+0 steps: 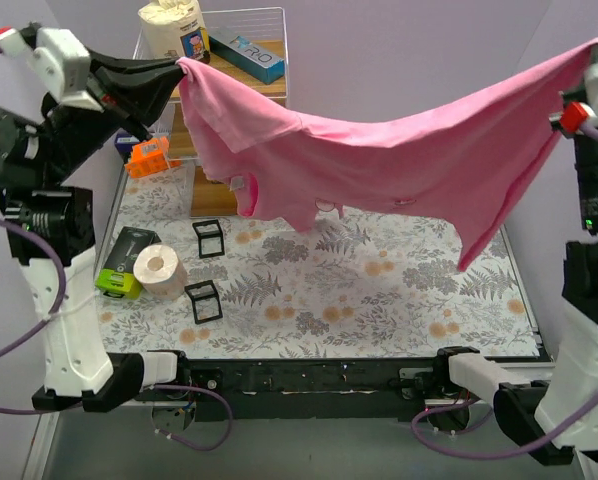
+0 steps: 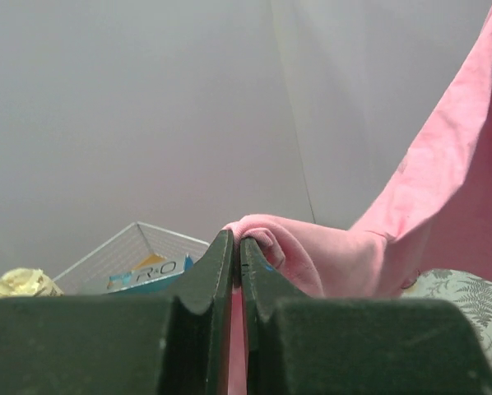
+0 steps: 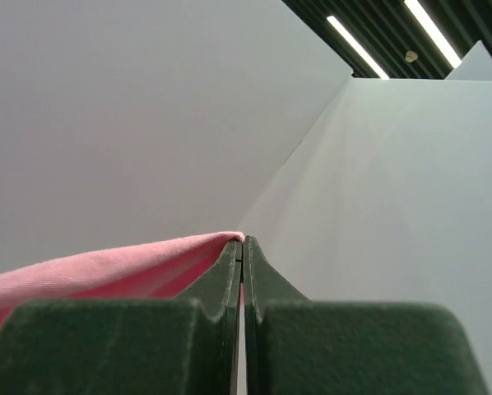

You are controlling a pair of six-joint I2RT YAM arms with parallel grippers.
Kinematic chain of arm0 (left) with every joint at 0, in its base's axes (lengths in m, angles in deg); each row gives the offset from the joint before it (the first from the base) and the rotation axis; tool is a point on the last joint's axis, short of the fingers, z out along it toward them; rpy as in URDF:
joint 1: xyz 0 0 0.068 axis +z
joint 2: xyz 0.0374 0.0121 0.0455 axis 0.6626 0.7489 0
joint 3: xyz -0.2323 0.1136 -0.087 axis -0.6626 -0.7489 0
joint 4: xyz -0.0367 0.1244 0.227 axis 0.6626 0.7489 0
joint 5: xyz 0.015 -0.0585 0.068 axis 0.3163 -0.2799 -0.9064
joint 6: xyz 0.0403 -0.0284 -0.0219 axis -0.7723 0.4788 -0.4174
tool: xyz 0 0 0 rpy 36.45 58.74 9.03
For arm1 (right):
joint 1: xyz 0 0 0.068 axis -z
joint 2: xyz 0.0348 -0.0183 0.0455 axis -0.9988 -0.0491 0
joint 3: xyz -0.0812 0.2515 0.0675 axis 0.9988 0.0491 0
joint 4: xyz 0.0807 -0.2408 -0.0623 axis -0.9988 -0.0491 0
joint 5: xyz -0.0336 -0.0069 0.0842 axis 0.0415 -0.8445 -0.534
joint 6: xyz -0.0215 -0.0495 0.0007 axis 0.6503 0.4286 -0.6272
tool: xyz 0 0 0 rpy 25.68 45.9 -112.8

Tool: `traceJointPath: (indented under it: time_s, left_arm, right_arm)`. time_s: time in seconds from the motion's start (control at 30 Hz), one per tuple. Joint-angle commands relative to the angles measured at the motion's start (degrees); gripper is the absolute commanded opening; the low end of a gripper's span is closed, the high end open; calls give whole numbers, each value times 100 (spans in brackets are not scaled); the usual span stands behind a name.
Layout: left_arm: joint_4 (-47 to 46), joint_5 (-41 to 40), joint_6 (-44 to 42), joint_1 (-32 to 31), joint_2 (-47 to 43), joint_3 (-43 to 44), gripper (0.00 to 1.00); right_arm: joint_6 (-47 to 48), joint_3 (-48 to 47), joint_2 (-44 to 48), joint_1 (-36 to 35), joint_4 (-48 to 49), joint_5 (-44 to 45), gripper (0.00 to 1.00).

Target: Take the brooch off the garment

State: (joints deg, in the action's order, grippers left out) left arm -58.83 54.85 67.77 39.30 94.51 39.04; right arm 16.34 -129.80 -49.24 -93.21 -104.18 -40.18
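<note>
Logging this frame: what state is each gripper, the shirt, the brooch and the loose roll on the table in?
left gripper: shut on one end of the garment, raised.
right gripper: shut on the garment's other end, raised.
garment: hanging stretched between both grippers, sagging in the middle.
brooch: cannot be picked out in any view.
toilet roll: standing upright on the table cloth.
</note>
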Motion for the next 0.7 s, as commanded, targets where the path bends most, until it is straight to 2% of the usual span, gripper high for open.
traceJointPath:
  time_s: [0.0, 0.2, 0.43, 0.67]
  left_arm:
    - [-613, -25, 334, 26, -609, 328, 0]
    - [-1095, -7, 1000, 35, -443, 962, 0]
    - [-1483, -16, 1301, 132, -188, 717, 0]
    - [-2017, 168, 1554, 123, 137, -767, 0]
  right_arm:
    - [-107, -122, 514, 13, -366, 150, 1]
    - [-248, -192, 982, 145, -682, 8, 1]
    - [42, 52, 1175, 145, -640, 377, 1]
    - [455, 2486, 1764, 136, 466, 896, 1]
